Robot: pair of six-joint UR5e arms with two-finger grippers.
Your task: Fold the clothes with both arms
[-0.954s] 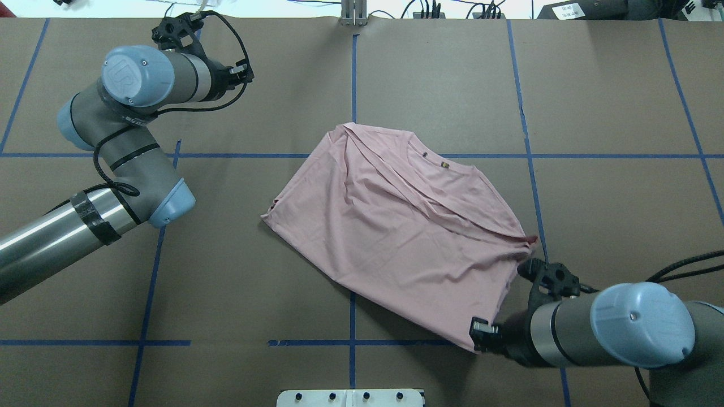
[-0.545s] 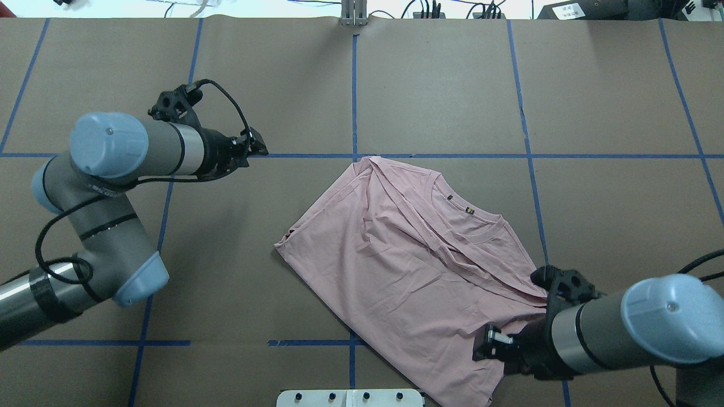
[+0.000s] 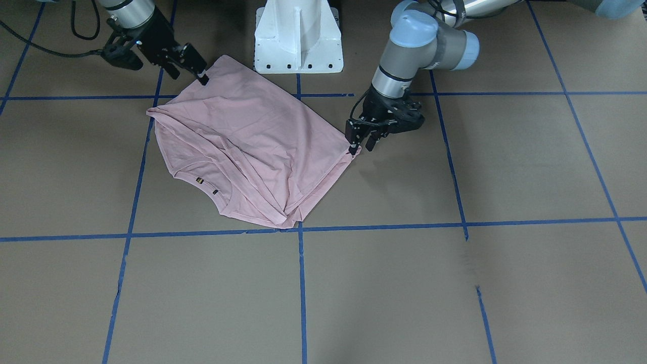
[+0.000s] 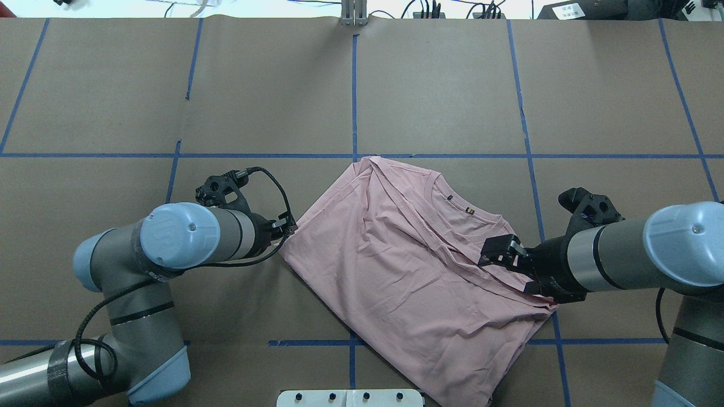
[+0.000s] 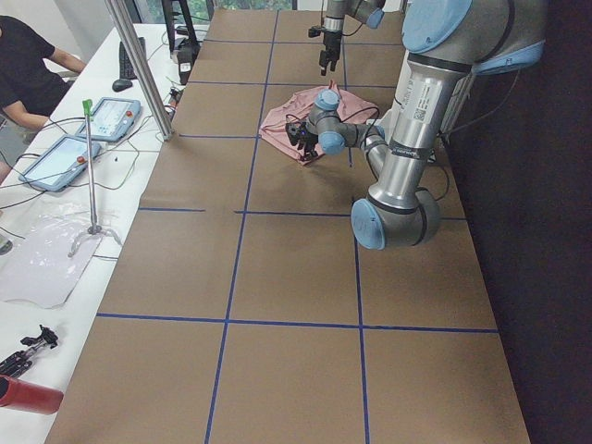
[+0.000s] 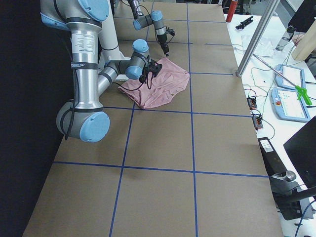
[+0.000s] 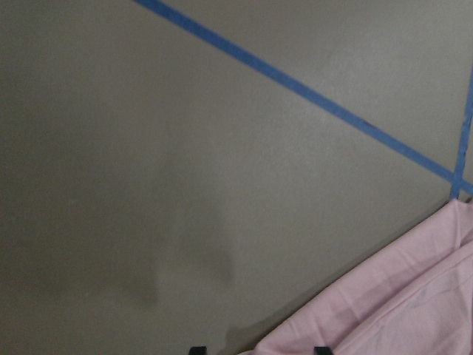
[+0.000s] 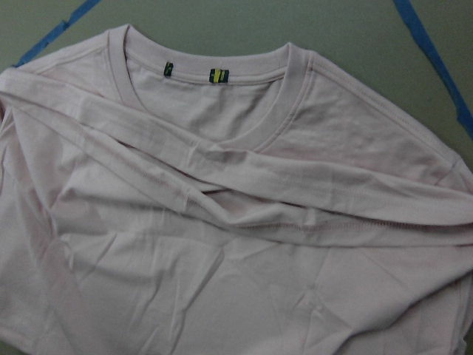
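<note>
The pale pink T-shirt [image 4: 396, 271] lies crumpled and partly folded on the brown table, its collar and small tags [image 8: 218, 74] facing up. My left gripper [image 4: 287, 227] is low at the shirt's left corner and open. In the left wrist view its fingertips [image 7: 319, 349] straddle the pink hem [image 7: 399, 303]. My right gripper [image 4: 498, 251] hovers over the shirt's right side near the collar. It looks open and holds nothing. Facing the robot, the left gripper [image 3: 360, 144] sits by the shirt [image 3: 242, 136] corner and the right gripper [image 3: 189, 65] by the near edge.
Blue tape lines [image 4: 353, 85] divide the brown table into squares. The white pedestal base [image 3: 298, 35] stands just behind the shirt's near edge. A metal post [image 5: 139, 65] and a side bench with tablets [image 5: 111, 116] and a seated person [image 5: 28, 65] lie beyond the far edge.
The right gripper dragged the shirt toward the robot, then let go and moved up over its collar side. The left arm swung down from the far left to the shirt's left corner.
</note>
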